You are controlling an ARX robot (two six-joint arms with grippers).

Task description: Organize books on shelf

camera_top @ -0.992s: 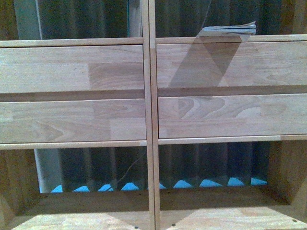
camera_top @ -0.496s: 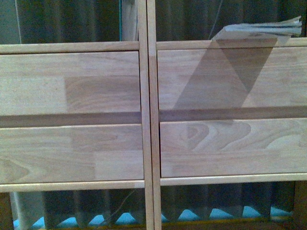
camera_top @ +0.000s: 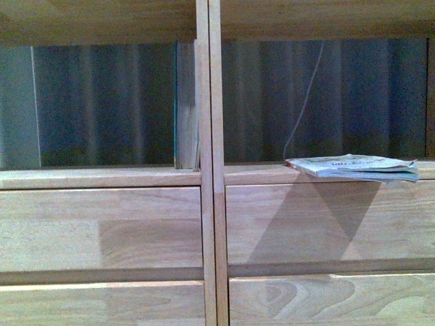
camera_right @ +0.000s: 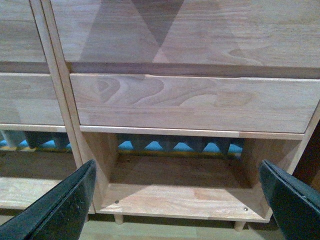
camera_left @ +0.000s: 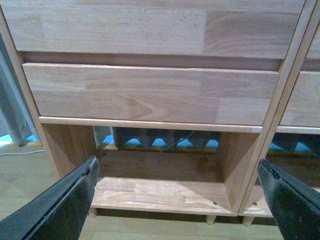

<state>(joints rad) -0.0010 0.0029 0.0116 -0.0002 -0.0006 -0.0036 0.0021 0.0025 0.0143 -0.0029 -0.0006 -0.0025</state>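
front view has risen in the last second: the upper open compartments of the shelf are now in frame. thin softcover lies flat at 3 o'clock, overhanging the right ledge. teal-edged book stands upright by the centre post, 11 o'clock. left gripper and right gripper have fingers spread wide, empty. likely lining up on the softcover.

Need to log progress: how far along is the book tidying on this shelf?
Looks done: the teal-edged book stands upright against the centre divider of the shelf, in the left compartment. In hand: nothing; the left hand and right hand are both open and empty, facing the lower compartments. Left: the thin softcover lies flat in the right compartment, overhanging the front edge, so it probably needs standing up.
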